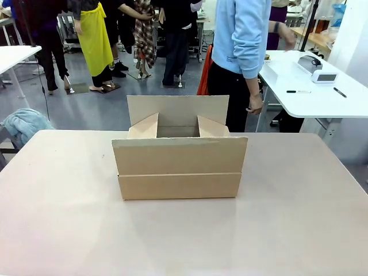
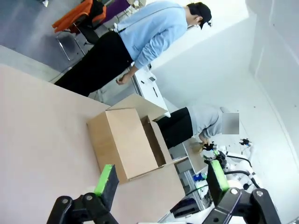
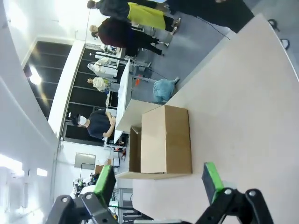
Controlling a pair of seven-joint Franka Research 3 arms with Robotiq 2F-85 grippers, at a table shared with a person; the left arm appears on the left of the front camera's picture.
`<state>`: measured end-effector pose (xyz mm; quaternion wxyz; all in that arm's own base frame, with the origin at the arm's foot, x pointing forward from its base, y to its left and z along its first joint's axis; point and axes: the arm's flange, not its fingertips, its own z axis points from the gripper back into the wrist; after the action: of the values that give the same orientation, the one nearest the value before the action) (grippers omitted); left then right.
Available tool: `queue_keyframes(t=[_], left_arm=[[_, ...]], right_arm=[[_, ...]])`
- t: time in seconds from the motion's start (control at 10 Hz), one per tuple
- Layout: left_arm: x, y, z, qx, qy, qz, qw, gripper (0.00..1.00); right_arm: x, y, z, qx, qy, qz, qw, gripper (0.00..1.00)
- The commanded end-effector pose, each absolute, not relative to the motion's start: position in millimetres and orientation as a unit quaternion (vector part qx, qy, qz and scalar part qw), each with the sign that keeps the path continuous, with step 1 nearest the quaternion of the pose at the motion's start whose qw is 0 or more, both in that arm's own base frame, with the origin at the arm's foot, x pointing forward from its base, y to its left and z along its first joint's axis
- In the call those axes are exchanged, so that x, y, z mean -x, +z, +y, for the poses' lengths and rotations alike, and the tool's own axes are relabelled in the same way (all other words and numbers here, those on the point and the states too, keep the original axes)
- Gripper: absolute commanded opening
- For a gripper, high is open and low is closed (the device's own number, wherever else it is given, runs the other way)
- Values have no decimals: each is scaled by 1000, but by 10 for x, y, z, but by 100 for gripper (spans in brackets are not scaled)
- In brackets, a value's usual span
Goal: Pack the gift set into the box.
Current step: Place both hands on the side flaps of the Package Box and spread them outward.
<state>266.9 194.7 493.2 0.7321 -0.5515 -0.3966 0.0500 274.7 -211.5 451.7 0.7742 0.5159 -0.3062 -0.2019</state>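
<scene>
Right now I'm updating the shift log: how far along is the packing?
Done: the plain brown corrugated cardboard carton stands on the beige table, top flaps open. In hand: nothing; the left pincer and right pincer are both open and empty, back from the carton. Left: the whole packing, putting the gift set in.

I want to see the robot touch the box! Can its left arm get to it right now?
Probably yes. The box stands alone on the table, top flaps open, and nothing lies between it and the left arm's open jaws. The person stands beyond the far edge, hands off it.
</scene>
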Motion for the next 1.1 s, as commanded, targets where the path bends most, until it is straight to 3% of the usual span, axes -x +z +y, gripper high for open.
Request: queue_keyframes(t=[0.0,0.3,0.4,0.5,0.7,1.0], left_arm=[[-2657,4969,1905,549,29,-388,740,100],[-2668,4930,1895,553,40,-383,739,100],[-2749,5048,1640,525,-10,-355,774,100],[-2934,5231,1181,471,-70,-312,822,100],[-3375,5395,51,355,-191,-204,892,100],[-3754,5212,-1224,265,-292,-156,906,100]], right_arm=[[-2768,4769,-1925,-528,-166,-307,774,100],[-2768,4769,-1925,-528,-166,-307,774,100],[-2785,4751,-1875,-526,-173,-295,779,100],[-2988,4967,-1420,-466,-106,-289,830,100],[-3405,5221,-283,-400,78,-250,878,100],[-3737,4885,989,-372,235,-226,869,100]])
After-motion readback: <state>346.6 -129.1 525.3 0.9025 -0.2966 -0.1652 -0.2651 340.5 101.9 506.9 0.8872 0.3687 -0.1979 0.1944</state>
